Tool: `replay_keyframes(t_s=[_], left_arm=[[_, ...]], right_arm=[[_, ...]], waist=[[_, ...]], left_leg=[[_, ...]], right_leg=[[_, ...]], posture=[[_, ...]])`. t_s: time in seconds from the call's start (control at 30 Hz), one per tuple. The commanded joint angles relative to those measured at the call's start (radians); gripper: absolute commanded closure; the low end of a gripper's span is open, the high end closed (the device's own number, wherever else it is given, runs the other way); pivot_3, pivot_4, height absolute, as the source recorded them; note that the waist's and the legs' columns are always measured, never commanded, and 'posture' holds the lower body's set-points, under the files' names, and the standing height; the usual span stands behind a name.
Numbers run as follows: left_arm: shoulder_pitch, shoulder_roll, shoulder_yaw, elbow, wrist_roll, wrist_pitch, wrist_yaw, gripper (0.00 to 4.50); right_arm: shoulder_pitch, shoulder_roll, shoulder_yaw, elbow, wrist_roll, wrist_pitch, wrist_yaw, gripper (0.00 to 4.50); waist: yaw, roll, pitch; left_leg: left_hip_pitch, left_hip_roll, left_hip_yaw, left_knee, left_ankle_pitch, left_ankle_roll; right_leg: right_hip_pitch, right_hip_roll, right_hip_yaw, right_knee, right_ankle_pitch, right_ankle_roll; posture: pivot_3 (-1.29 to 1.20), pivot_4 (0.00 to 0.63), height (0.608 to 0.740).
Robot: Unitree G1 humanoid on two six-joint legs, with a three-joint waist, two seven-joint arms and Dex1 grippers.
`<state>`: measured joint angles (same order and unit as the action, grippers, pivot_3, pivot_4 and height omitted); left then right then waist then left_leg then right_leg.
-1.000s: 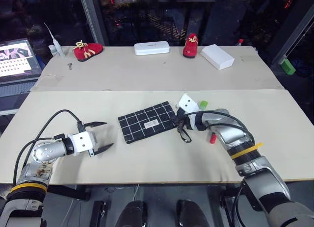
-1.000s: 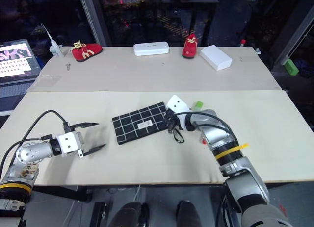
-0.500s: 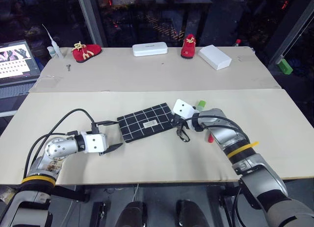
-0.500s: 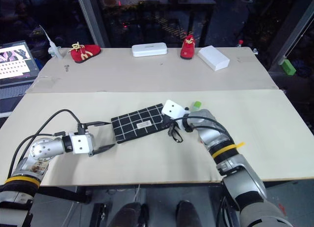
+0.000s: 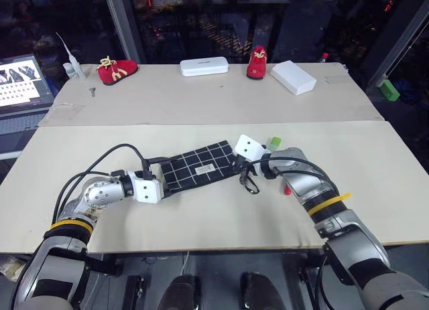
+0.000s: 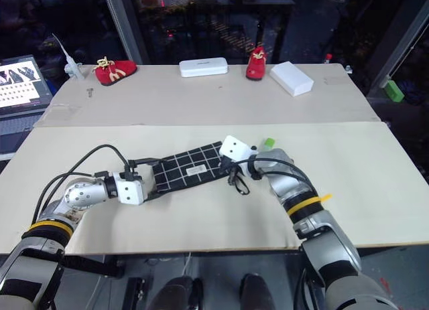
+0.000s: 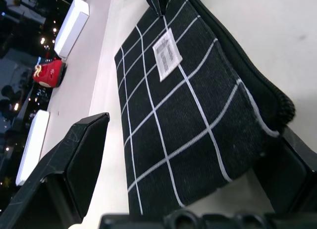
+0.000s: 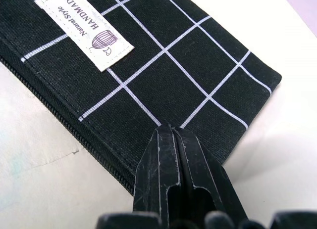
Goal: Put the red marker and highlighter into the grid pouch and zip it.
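Table first: pouch lies flat mid-table, label up, zipper edge toward me and reading as shut along what I see in the right wrist view, cord loop trailing off its right end. I'm in the opening step: pouch not yet unzipped, nothing loaded. Left gripper is spread wide with the pouch's left end sitting between the two fingers, one finger on each side of the fabric, not clamped. Left wrist view confirms the corner of the pouch is inside the gap. Right gripper is clenched tight at the pouch's right end, fingertips pressed together just over the corner; I can't tell from these views whether it has the zipper pull or cord pinched, or nothing at all. Highlighter lies just behind the right wrist, mostly hidden by it. Marker shows as a red tip just on the near side of the right forearm, rest hidden. Both are outside the pouch. Next, as I judge it: close left on the pouch end to anchor it, confirm right actually has the pull, then drag along the zipper line. Risk: if left doesn't bite, the whole pouch slides with the pull.
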<state>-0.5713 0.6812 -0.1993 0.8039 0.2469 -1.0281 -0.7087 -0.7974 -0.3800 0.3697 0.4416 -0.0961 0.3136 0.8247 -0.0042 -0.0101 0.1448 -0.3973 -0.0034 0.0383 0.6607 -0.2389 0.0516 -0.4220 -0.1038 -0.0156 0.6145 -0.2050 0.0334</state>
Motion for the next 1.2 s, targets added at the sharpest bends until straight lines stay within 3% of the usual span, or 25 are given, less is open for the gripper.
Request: replay_keyframes(t_s=[0.03, 0.27, 0.67, 0.77, 1.1, 1.2], left_arm=[[-0.027, -0.013, -0.018, 0.03, 0.005, -0.024, 0.015, 0.0], [-0.042, -0.041, -0.047, 0.017, -0.028, -0.047, -0.019, 0.0], [-0.086, -0.059, -0.078, 0.106, 0.036, -0.067, 0.035, 0.0], [-0.101, -0.069, -0.084, 0.13, 0.048, -0.074, 0.052, 0.71], [-0.124, -0.115, -0.092, 0.19, -0.013, -0.075, 0.004, 4.38], [-0.122, -0.121, -0.09, 0.192, -0.04, -0.065, -0.027, 4.38]], right_arm=[[-0.016, 0.007, -0.025, -0.006, -0.002, -0.003, -0.005, 4.48], [-0.012, 0.008, -0.026, -0.004, -0.007, -0.006, -0.005, 4.48], [-0.025, 0.001, -0.039, 0.011, -0.011, -0.013, -0.007, 4.48], [-0.02, -0.005, -0.043, 0.004, -0.011, -0.01, -0.002, 4.5], [0.0, -0.016, -0.05, -0.026, -0.005, -0.012, 0.018, 4.5], [0.01, -0.017, -0.056, -0.044, 0.011, -0.003, 0.037, 4.5]], waist=[[0.0, 0.0, 0.0], [-0.004, 0.0, 0.0], [-0.005, 0.0, 0.0], [-0.006, 0.0, 0.0], [-0.007, 0.0, 0.0], [-0.007, 0.0, 0.0]], left_leg=[[0.0, 0.0, 0.0, 0.0, 0.0, 0.0], [-0.001, 0.0, 0.0, 0.0, 0.0, 0.0], [-0.001, 0.0, 0.0, 0.0, 0.0, 0.0], [-0.001, 0.0, 0.0, 0.0, 0.0, 0.0], [-0.001, 0.0, 0.0, 0.0, 0.0, 0.0], [-0.001, 0.0, 0.0, 0.001, 0.0, 0.0]], right_leg=[[0.0, 0.0, 0.0, 0.0, 0.0, 0.0], [0.0, 0.001, 0.0, 0.001, 0.0, 0.001], [0.0, 0.001, 0.0, 0.001, 0.001, 0.001], [0.0, 0.001, 0.0, 0.001, 0.001, 0.001], [0.0, 0.001, 0.0, 0.001, 0.001, 0.001], [0.0, 0.001, 0.0, 0.001, 0.001, 0.001]], posture=[[0.0, 0.15, 0.74], [0.0, 0.15, 0.74], [0.0, 0.15, 0.74], [0.0, 0.15, 0.74], [0.0, 0.15, 0.74], [0.0, 0.15, 0.74]])
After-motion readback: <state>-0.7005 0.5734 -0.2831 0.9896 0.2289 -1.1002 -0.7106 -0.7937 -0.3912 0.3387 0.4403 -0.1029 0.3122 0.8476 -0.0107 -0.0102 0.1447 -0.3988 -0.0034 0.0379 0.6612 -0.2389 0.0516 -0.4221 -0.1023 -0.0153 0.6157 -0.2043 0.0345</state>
